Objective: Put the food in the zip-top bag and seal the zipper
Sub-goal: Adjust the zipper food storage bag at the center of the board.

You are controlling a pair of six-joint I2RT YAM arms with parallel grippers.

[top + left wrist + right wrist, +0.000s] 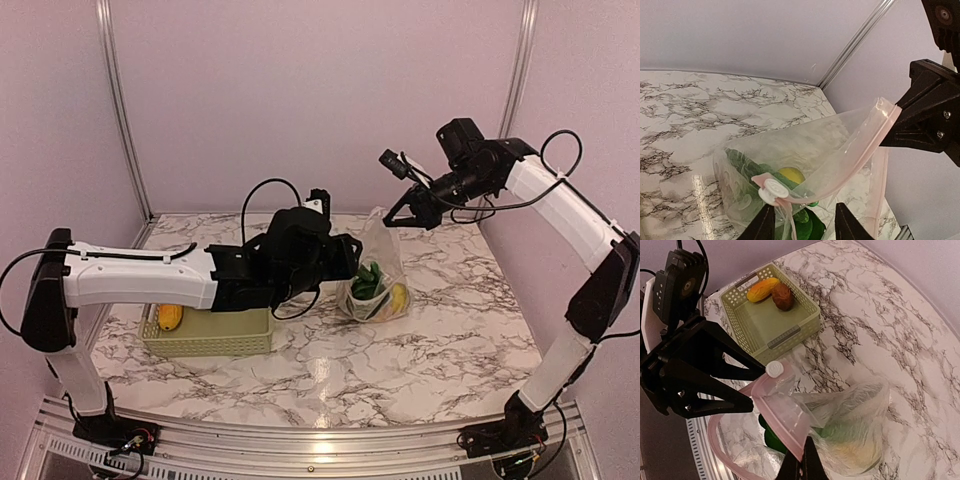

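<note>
Fingers (762,226) of the left gripper (805,227) are standing partly apart. The zipper (865,142), a pale pink strip, is passing loosely through the gap between them, and they are not clamping it. A round white slider (772,190) is sitting on the strip just ahead of the fingertips.

The right gripper (801,466) is pinching the other end of the strip, its fingers closed tight on the plastic. It is holding the zip-top bag (385,250) up by that corner, so the clear bag is hanging with its bottom resting on the marble table (440,340). In the right wrist view, a loose loop of pink rim is sagging below the left gripper. Whether the stretch between the slider and the right gripper is sealed cannot be told.

Inside the bag, a yellow lemon (791,175) is lying against dark green pieces (805,220) bunched at the bottom. Which green items they are is not clear through the creased plastic.

In the overhead view, a pale green lattice basket (807,320) is sitting on the table to the left of the bag, near it but apart. At one end of it, a yellow-orange fruit (762,289) and a brown potato-like lump (783,296) are lying, touching each other.

The left arm (140,275) is stretching across above the basket toward the bag. The right arm (560,200) is reaching in from the right, high over the table.
</note>
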